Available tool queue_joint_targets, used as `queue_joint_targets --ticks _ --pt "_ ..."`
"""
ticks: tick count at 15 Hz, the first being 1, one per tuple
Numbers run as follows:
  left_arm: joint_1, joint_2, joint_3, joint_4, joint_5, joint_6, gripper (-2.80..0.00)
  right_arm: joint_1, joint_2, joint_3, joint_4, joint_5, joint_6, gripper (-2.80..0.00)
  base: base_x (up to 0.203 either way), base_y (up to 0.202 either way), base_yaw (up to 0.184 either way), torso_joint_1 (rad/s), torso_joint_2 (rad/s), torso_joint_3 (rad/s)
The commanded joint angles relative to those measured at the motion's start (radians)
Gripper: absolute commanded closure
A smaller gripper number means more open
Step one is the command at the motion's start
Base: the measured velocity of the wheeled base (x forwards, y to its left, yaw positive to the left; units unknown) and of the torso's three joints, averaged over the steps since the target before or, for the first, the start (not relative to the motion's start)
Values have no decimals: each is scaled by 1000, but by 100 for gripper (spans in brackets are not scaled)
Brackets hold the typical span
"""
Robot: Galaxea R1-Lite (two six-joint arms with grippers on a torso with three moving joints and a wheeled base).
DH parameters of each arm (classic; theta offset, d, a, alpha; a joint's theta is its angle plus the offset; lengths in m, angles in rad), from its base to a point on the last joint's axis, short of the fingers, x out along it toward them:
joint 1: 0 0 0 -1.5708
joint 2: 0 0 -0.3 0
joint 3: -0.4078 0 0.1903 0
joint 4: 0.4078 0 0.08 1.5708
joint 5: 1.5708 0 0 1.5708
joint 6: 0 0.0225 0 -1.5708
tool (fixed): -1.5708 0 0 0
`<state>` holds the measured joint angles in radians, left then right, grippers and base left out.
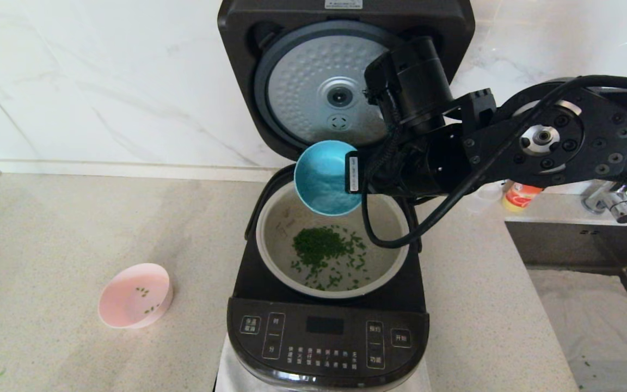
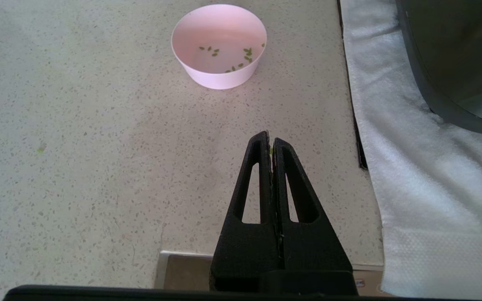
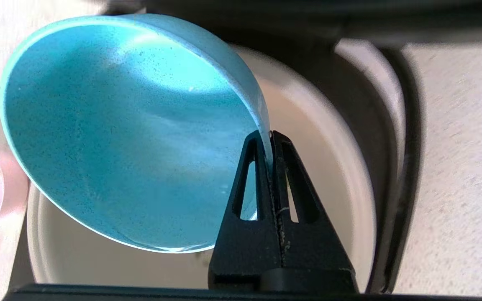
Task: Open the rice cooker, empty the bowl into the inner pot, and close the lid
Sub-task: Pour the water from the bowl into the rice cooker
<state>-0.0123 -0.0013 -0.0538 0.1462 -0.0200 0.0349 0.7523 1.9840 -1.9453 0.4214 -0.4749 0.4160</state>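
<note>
The black rice cooker (image 1: 327, 337) stands in the middle with its lid (image 1: 319, 81) raised, the dimpled silver disc facing me. Its inner pot (image 1: 278, 228) holds green chopped bits. Over the pot's far edge hangs a blue bowl (image 1: 324, 177), partly tilted with its mouth still facing up toward me. My right gripper (image 3: 269, 136) is shut on the blue bowl's (image 3: 119, 133) rim; the inner pot (image 3: 329, 175) lies behind it. My left gripper (image 2: 269, 139) is shut and empty, low over the counter, out of the head view.
A pink bowl (image 1: 135, 295) (image 2: 219, 44) with a few green flecks sits on the counter left of the cooker. A white cloth (image 2: 425, 175) lies under the cooker. A sink with a tap (image 1: 613, 204) and an orange bottle (image 1: 519, 197) is at the right.
</note>
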Motion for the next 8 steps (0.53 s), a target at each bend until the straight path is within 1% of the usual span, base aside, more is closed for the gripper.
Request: queue_joint_targets --ticks 1,3,8 --pt "0 0 0 1 0 0 0 2 -7 5 -26 -37 1 0 0 0 0 0 0 0" --pt "0 0 0 1 0 0 0 4 -10 6 -47 -66 1 0 0 0 0 0 0 0" --pt "0 0 0 1 0 0 0 7 3 5 -105 -109 -12 0 0 0 0 0 0 0"
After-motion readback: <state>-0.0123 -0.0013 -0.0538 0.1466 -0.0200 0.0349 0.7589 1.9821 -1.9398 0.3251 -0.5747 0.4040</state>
